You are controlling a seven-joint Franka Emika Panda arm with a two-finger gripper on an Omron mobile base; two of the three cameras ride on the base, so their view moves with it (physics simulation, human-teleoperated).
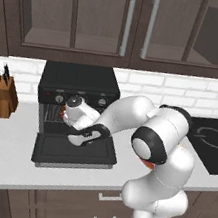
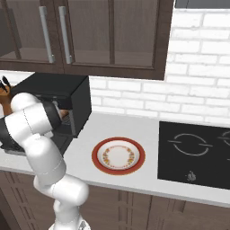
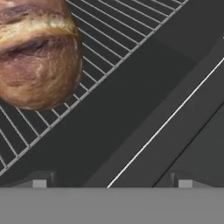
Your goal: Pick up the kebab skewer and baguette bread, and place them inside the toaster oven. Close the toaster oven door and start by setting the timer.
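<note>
Grey countertop [image 1: 11, 155] runs beneath dark glass-fronted cabinets, with a knife block [image 1: 2, 94] at the far left and a cooktop [image 2: 197, 152] on the other side. Between them sits the toaster oven [image 1: 80, 83], its door [image 1: 73, 150] dropped flat toward the robot. The gripper [image 1: 87, 136] hovers low over that open door, jaws spread wide and holding nothing. In the hand view the baguette bread [image 3: 37, 52] already lies on the wire rack [image 3: 109, 35], close to the rack's front edge. A red-rimmed plate [image 2: 118, 156] stands empty on the counter; the kebab skewer cannot be made out for certain.

The loaf's spot near the rack edge is the likely risk: a finger brushing it on the way out could roll it onto the door. Swinging the door up with the hand so low could also jam against the wrist.
</note>
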